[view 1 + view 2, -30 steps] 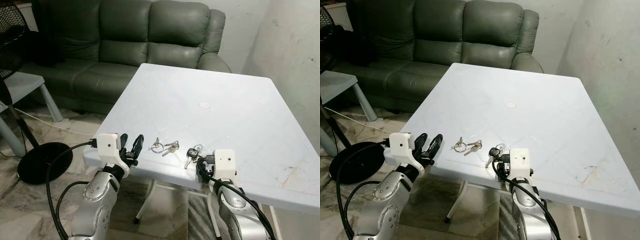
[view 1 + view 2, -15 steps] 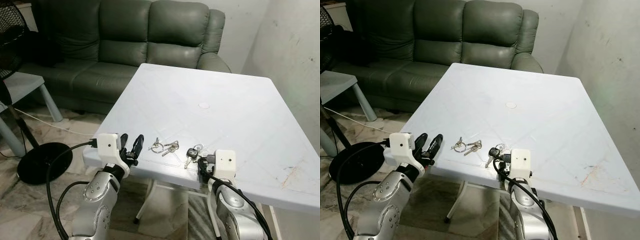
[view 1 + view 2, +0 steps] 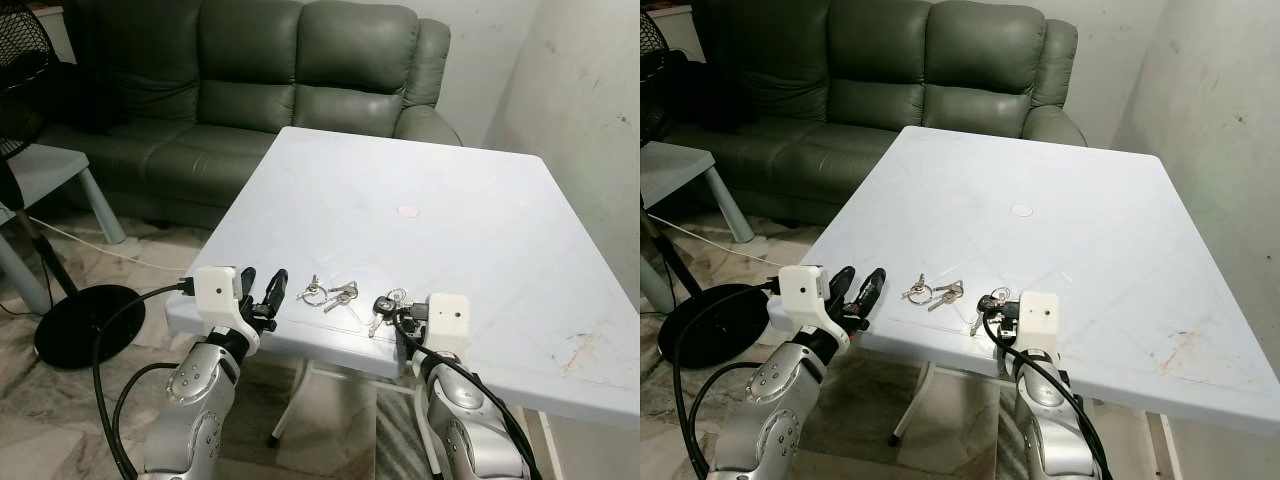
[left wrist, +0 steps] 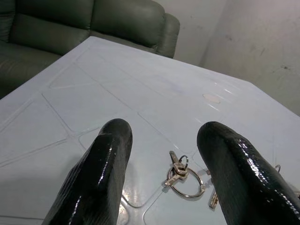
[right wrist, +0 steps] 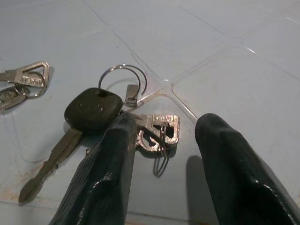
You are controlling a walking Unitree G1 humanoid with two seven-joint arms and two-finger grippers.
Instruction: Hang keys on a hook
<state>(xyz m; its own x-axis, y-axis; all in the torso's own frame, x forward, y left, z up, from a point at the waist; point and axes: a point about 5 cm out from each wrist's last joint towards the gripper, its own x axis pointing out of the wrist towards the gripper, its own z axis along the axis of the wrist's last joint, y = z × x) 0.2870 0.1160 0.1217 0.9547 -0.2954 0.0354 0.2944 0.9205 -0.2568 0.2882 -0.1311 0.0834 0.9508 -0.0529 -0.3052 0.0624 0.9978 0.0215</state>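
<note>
White square surface (image 3: 480,230), moulded with shallow panel lines. Small round cap (image 3: 408,211) set at centre. Near the front edge: silver key bunch (image 3: 328,294) on a ring, lying flat; just beside it to the right, black-headed key bunch (image 3: 385,306) with rings. Reddish scuff mark (image 3: 580,352) toward the right front corner.

A white table (image 3: 480,230) stands before a green sofa (image 3: 250,90); a black fan (image 3: 25,60) stands beside a grey stool (image 3: 45,165).
</note>
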